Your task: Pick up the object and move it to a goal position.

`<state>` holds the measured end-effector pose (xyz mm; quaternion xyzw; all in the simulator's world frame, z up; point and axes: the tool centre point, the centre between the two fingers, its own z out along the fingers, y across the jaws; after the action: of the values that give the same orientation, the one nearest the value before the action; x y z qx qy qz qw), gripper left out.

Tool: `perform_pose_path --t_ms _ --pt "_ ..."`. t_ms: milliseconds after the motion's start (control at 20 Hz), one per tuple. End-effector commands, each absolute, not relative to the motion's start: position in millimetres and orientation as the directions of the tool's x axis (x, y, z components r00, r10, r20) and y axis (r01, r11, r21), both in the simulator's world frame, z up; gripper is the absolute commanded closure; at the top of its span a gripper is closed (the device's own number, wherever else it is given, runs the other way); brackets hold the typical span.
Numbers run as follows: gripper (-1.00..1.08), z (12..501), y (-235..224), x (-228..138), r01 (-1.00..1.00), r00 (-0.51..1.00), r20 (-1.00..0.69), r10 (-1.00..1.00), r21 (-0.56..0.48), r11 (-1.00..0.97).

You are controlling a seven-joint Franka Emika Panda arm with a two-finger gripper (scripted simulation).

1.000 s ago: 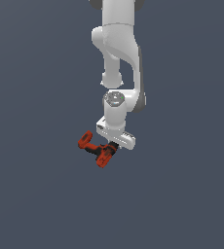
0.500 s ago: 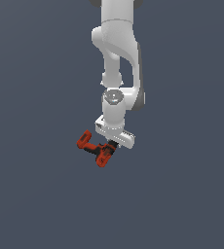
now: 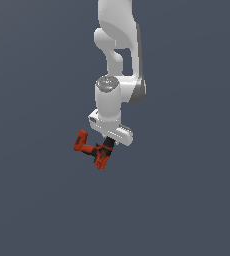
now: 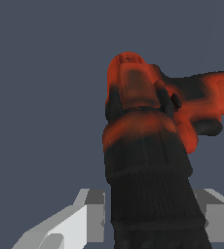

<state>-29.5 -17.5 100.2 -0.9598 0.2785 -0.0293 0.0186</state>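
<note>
In the exterior view we see the white arm (image 3: 118, 60) reaching down from twelve o'clock, with the gripper (image 3: 107, 143) closed on the red-orange drill (image 3: 93, 151) — the drill hangs just below the wrist, near the middle of the frame, and sticks out toward eight o'clock. In the wrist view we see the drill's black chuck end (image 4: 150, 194) clamped between the two pale fingers (image 4: 90, 216), one touching each side, while its red body and handle point away from the camera against the plain grey background (image 4: 41, 97).
</note>
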Motion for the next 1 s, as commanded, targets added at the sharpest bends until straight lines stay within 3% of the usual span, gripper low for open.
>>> perform_pose_path --t_ms 0,950 --pt "1.08 128 -29 -27 -0.533 0.842 0.054 -0.536 -0.057 -0.844" --pt "1.08 329 -120 -19 -0.534 0.842 0.054 -0.537 -0.055 -0.844"
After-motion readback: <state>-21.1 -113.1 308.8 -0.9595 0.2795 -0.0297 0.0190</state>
